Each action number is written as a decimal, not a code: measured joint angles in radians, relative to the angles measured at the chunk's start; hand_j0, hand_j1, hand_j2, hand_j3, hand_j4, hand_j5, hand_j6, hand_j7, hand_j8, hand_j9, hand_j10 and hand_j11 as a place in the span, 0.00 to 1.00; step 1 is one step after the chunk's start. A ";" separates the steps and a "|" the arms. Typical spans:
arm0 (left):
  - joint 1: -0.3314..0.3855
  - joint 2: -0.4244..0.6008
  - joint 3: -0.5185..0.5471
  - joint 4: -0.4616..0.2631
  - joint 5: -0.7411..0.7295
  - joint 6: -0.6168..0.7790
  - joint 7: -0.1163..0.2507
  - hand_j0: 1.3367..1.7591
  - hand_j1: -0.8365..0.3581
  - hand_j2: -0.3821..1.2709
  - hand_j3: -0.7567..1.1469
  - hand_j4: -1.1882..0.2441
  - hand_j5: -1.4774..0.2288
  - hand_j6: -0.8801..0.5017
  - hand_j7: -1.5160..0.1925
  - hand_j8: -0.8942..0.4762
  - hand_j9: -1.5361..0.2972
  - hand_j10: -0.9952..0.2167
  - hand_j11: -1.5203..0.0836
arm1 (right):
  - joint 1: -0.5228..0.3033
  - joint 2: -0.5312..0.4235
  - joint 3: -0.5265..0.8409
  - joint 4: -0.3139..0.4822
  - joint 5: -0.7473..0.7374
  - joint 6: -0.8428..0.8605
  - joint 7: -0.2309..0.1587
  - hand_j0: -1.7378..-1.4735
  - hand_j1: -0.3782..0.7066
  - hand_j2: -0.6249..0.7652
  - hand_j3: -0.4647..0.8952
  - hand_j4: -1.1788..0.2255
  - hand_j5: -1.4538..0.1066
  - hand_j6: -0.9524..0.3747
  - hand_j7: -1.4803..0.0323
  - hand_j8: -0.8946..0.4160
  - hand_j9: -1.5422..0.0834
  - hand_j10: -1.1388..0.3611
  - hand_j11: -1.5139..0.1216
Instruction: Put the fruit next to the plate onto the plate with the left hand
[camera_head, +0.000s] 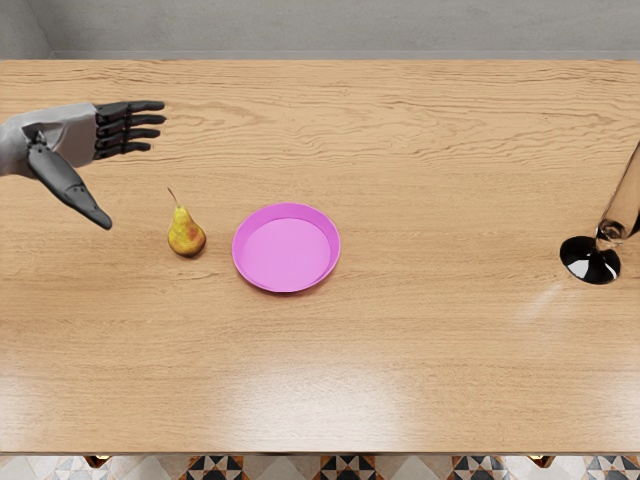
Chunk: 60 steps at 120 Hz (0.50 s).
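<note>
Trouble lay mostly in the pear (186, 235) itself: it stood upright on the table (400, 380), narrow end and stem (173, 197) uppermost, at the plate's (286, 250) nine o'clock, just beside the pink rim but not touching it. The left hand (85, 140) hovered apart from it, at about the pear's ten o'clock, released and holding nothing, fingers (130, 120) stretched toward three o'clock and the thumb (70, 188) angled toward five o'clock.

A sideways approach from there would likely meet the fruit with the thumb first, toppling it or rolling it toward the plate. A grasp too high on the tapered neck could let it slip out. Because the gap to the rim was small, fingers closing on the three o'clock side might knock the plate and shove it away. The right arm (622, 205) was out of view; whether its hand was released or clenched could not be told.
</note>
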 joint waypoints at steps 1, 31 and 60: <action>0.000 0.000 0.000 0.002 0.000 0.000 0.000 0.76 0.97 0.24 0.40 0.81 0.85 0.62 0.87 0.64 0.82 0.80 0.93 | 0.000 0.000 0.000 0.000 0.000 0.000 0.000 0.30 0.03 0.45 0.34 0.84 0.93 0.72 0.98 0.68 0.95 0.76 0.93; 0.012 -0.013 0.001 0.037 -0.001 0.000 0.000 0.76 0.97 0.24 0.40 0.81 0.85 0.62 0.87 0.64 0.82 0.80 0.93 | 0.002 0.000 0.000 0.000 0.000 -0.001 -0.001 0.30 0.03 0.45 0.34 0.84 0.93 0.72 0.98 0.68 0.95 0.76 0.93; 0.028 -0.111 0.000 0.144 0.039 0.000 -0.013 0.76 0.97 0.24 0.40 0.81 0.85 0.62 0.87 0.64 0.82 0.80 0.93 | 0.002 0.000 0.000 0.001 0.000 0.000 -0.001 0.30 0.03 0.45 0.34 0.84 0.93 0.72 0.98 0.68 0.95 0.76 0.93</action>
